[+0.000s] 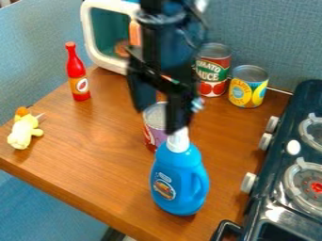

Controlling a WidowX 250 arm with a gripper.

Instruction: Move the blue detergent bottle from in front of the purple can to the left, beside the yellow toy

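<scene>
Left: yellow plush toy (pixel 25 130) near table (pixel 94 164) edge, then upright red sauce bottle (pixel 77 75), white-framed toy microwave (pixel 110 63) behind. Mid: purple-and-red-label can (pixel 153 134) behind blue detergent bottle (pixel 179 181), upright, front centre. Tool (pixel 157 121) open, fingers apart, over/near bottle's white cap. Right: tomato can (pixel 213 68), yellow-label can (pixel 248 89), stove (pixel 269 207).

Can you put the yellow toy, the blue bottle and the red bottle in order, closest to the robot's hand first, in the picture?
From the hand:
1. Blue bottle, just below it in the picture
2. Red bottle, upper left
3. Yellow toy, far left
</scene>
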